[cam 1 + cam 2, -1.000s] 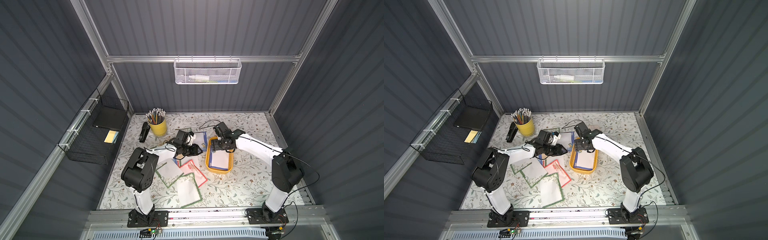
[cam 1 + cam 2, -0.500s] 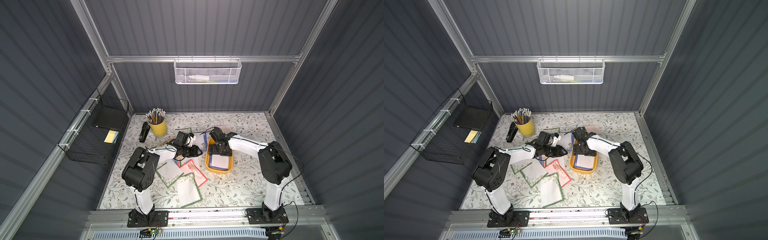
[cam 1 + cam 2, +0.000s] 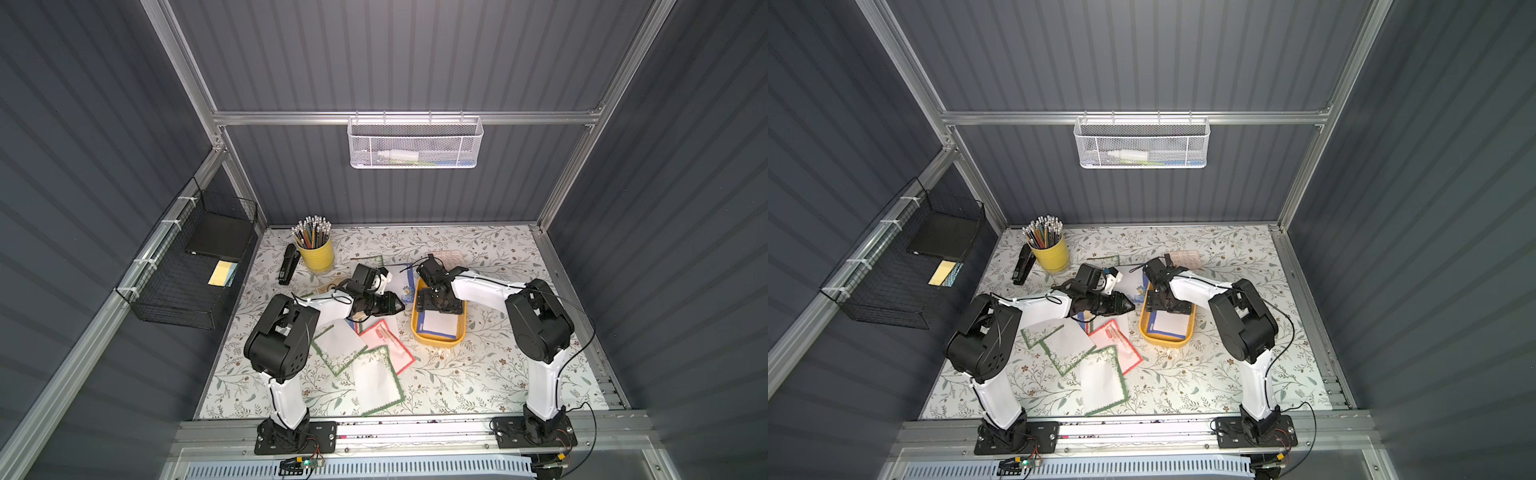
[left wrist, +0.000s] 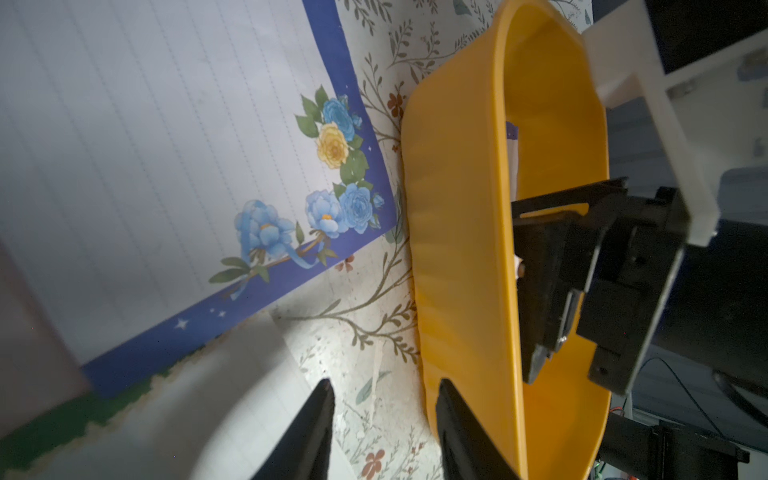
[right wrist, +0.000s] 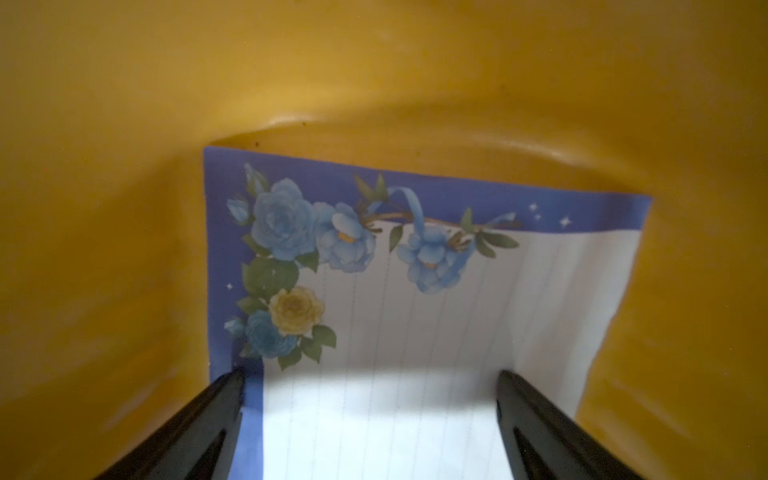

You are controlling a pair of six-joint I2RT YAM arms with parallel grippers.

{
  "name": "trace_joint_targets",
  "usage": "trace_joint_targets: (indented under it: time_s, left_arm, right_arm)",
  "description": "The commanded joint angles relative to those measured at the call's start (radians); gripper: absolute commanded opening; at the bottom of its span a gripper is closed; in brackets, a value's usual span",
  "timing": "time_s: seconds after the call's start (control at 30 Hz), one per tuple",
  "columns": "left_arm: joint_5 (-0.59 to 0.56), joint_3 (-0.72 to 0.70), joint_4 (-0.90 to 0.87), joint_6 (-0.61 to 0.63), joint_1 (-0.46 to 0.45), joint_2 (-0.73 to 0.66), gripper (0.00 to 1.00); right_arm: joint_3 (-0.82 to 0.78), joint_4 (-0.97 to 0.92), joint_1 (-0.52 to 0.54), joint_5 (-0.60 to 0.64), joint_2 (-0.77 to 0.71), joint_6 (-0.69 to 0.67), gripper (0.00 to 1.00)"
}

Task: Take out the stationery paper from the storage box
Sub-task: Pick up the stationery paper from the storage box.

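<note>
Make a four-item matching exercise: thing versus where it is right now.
1 right gripper
2 red-bordered sheet
3 stapler
4 sticky-note pad

A in the black wire basket
B on the table beside the pencil cup
C fingers open, down in the storage box
D on the table among green-bordered sheets

Pairs: 1-C, 2-D, 3-B, 4-A
</note>
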Motion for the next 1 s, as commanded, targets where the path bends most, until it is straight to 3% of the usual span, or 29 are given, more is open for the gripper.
trace_joint_targets:
  time_s: [0.0, 0.3, 0.53, 0.97]
  left_arm:
    - [0.010, 0.004, -0.019, 0.025, -0.003, 0.016, 0.43]
    - [0.003, 0.014, -0.036, 0.029, -0.003, 0.014, 0.43]
    - [-0.001, 0.010, -0.036, 0.026, -0.002, 0.020, 0.43]
    - [-0.026, 0.054, -0.095, 0.030, 0.016, -0.068, 0.42]
  right_arm:
    - [-0.090, 0.038, -0.003, -0.072, 0.061, 0.020, 0.96]
    - [-0.182, 0.135, -0.004, -0.187, 0.094, -0.002, 0.55]
    - [-0.197, 0.152, -0.007, -0.200, 0.096, -0.015, 0.03]
    - [-0.067, -0.048, -0.025, -0.009, -0.140, -0.077, 0.00]
